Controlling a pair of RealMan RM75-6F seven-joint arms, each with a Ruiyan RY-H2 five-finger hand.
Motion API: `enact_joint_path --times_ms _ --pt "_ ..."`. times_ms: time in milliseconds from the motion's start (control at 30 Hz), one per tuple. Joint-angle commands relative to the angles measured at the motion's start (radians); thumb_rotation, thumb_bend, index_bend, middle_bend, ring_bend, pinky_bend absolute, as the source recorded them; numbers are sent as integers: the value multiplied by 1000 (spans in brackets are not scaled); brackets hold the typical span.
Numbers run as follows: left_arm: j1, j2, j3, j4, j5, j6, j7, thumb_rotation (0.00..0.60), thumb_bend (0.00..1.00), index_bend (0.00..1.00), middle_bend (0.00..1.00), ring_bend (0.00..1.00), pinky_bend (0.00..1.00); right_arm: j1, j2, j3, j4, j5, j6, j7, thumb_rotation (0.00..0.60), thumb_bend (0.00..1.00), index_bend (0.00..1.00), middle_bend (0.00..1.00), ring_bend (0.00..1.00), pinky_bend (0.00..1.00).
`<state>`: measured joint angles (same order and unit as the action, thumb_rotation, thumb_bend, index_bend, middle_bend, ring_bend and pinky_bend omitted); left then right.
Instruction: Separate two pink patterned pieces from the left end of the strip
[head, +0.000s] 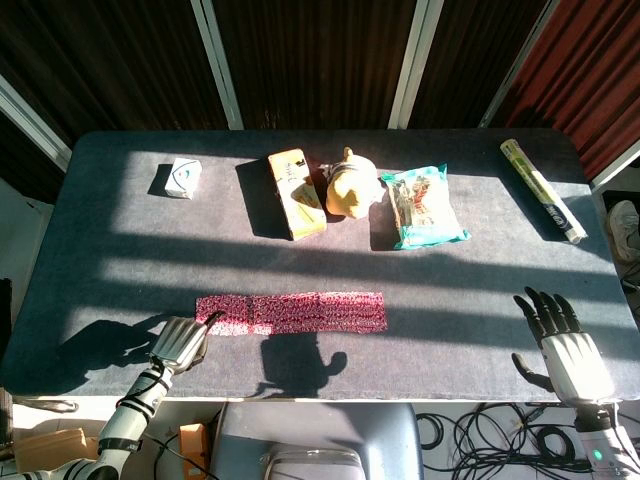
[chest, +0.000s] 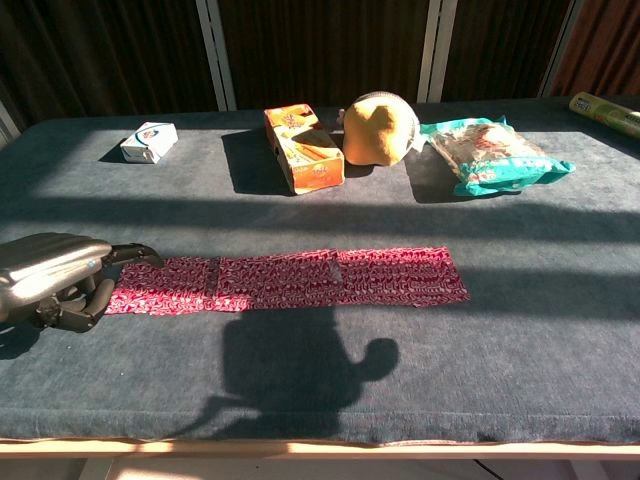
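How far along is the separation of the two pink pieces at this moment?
Nothing looks separated yet: the pink strip lies flat in one length on the table. In hand: the left hand is at the strip's left end, a fingertip over that end; whether it grips is unclear. The right hand hovers open, far from the strip. Still left: detaching the two end pieces.

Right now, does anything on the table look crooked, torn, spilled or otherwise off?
Nothing stands out. The pink patterned strip lies flat and whole, with the left hand at its left end. The small white box, orange carton, yellow bag and teal packet sit intact along the back.
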<state>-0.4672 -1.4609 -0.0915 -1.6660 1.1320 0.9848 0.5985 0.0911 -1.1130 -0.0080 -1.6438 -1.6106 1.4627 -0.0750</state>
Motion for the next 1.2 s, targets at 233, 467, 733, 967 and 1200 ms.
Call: enact_joint_path --times_ms 233,467,733,967,1200 --pt "-29 -5 19 20 -93 5 59 600 896 180 1000 1000 1000 -5 1 -3 1 -9 11 3 600 256 0 0 0 2" --pt "-53 -20 27 40 -172 21 115 600 877 180 1000 1000 1000 -4 4 -4 5 -11 6 10 600 256 0 0 0 2" --pt "-81 -22 43 42 -250 15 150 600 866 192 1000 1000 1000 -6 9 -1 6 -8 10 22 600 256 0 0 0 2" --pt "-97 -16 53 37 -301 31 169 600 855 219 1000 1000 1000 -6 9 0 5 -3 7 23 600 256 0 0 0 2" --pt "-113 -13 44 61 -382 57 190 600 850 222 1000 1000 1000 -6 10 0 5 -2 6 22 600 256 0 0 0 3"
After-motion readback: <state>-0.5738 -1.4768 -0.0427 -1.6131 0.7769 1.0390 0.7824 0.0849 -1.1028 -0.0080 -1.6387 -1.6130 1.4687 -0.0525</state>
